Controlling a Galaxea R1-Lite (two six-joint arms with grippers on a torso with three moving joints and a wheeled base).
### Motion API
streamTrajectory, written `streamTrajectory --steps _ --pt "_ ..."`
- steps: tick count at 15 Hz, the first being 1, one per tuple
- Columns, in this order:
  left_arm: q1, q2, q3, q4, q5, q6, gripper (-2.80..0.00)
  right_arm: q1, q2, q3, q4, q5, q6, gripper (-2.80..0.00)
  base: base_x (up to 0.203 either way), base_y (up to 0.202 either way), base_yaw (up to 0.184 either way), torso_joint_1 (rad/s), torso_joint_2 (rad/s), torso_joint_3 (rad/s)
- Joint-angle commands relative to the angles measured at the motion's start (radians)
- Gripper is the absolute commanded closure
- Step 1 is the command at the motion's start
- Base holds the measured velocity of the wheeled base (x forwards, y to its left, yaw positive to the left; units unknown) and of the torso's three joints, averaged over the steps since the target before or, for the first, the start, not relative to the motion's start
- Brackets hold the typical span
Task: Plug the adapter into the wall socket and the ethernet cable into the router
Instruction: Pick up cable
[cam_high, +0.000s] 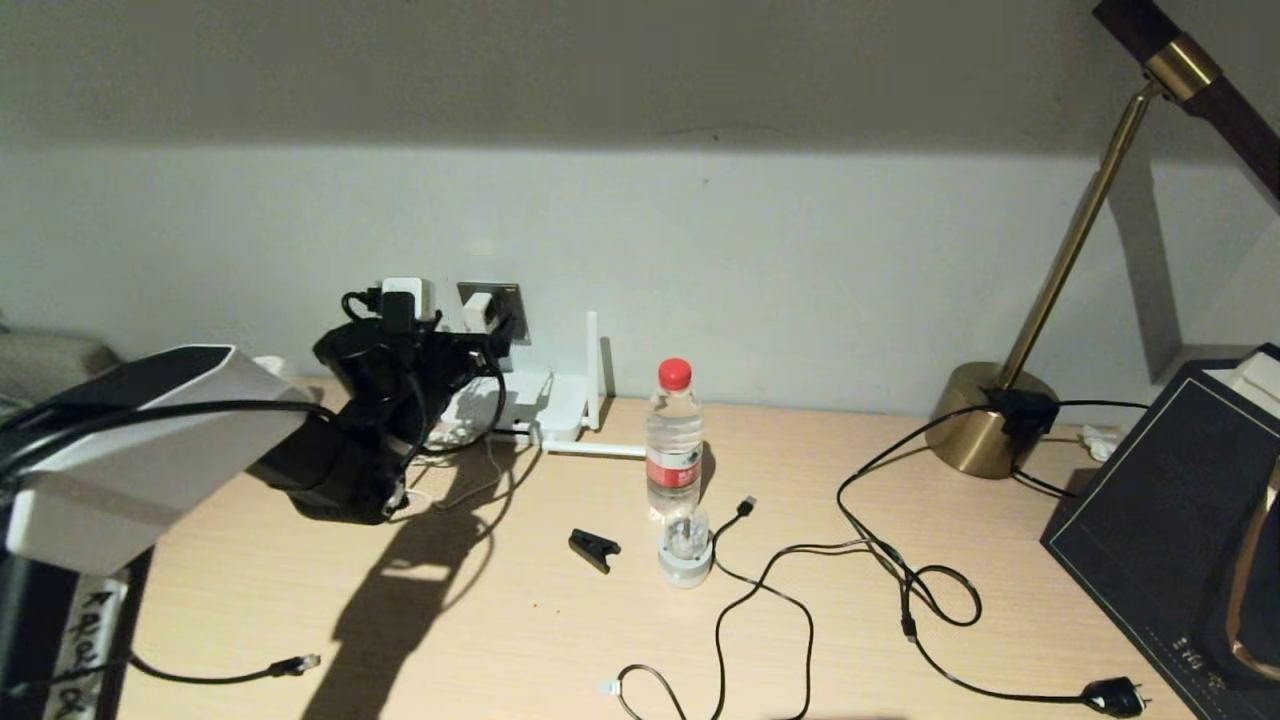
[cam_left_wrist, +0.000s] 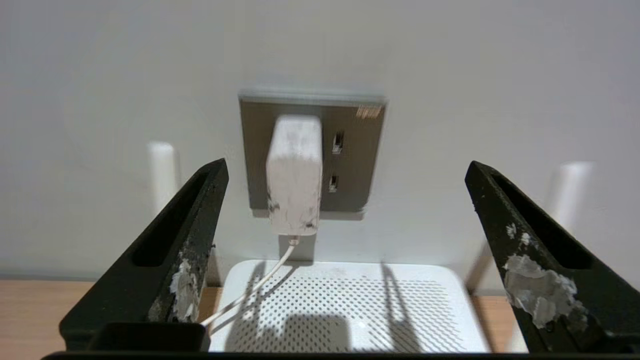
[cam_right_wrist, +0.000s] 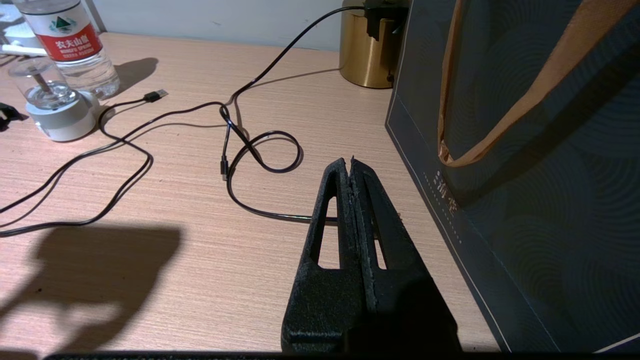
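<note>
The white adapter (cam_left_wrist: 294, 175) sits plugged into the grey wall socket (cam_left_wrist: 357, 150), and its thin white cord hangs down over the router (cam_left_wrist: 345, 310). My left gripper (cam_left_wrist: 346, 167) is open and a little back from the adapter, empty. In the head view this gripper (cam_high: 488, 338) is at the socket (cam_high: 505, 298), above the white router (cam_high: 530, 400). The ethernet cable (cam_high: 295, 663) lies loose at the table's near left edge, its clear plug free. My right gripper (cam_right_wrist: 350, 162) is shut on nothing, well above the table beside a dark bag.
A water bottle (cam_high: 674, 435), a small glass-topped device (cam_high: 686, 550) and a black clip (cam_high: 594, 548) stand mid-table. A black USB cable (cam_high: 745, 505) and the lamp cord with its plug (cam_high: 1115, 695) loop across the right. A brass lamp base (cam_high: 985, 420) and the dark bag (cam_high: 1170, 520) fill the right side.
</note>
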Motion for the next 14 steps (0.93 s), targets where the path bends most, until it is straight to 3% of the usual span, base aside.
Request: streamTrajectory --steps 1,5,8,10,11,12,14 --pt "-0.018 -0.195 0.153 -0.032 0.0 0.0 -2.8 0.001 0.002 0.005 0.0 0.0 -0.001 0.0 0.0 0.0 0.0 0.0 0.0 0.0" --pt "-0.048 -0.49 0.407 -0.043 -0.001 0.031 -2.8 -0.001 0.002 0.005 0.0 0.0 -0.001 0.0 0.0 0.0 0.0 0.0 0.0 0.0" --pt "0.002 -0.714 0.666 0.022 -0.07 0.148 -2.8 -0.001 0.002 0.005 0.0 0.0 -0.001 0.0 0.0 0.0 0.0 0.0 0.0 0.0" --pt "0.141 -0.847 0.791 0.175 -0.197 0.256 -2.8 0.001 0.002 0.005 0.0 0.0 -0.001 0.0 0.0 0.0 0.0 0.0 0.0 0.0" --pt "0.222 -0.893 0.823 0.292 -0.275 0.339 -2.8 -0.001 0.002 0.005 0.0 0.0 -0.001 0.0 0.0 0.0 0.0 0.0 0.0 0.0" --pt "0.296 -0.929 0.839 0.43 -0.331 0.448 -2.8 0.001 0.002 0.005 0.0 0.0 -0.001 0.0 0.0 0.0 0.0 0.0 0.0 0.0" --pt "0.426 -0.959 0.85 0.678 -0.379 0.676 -2.8 -0.001 0.002 0.005 0.0 0.0 -0.001 0.0 0.0 0.0 0.0 0.0 0.0 0.0"
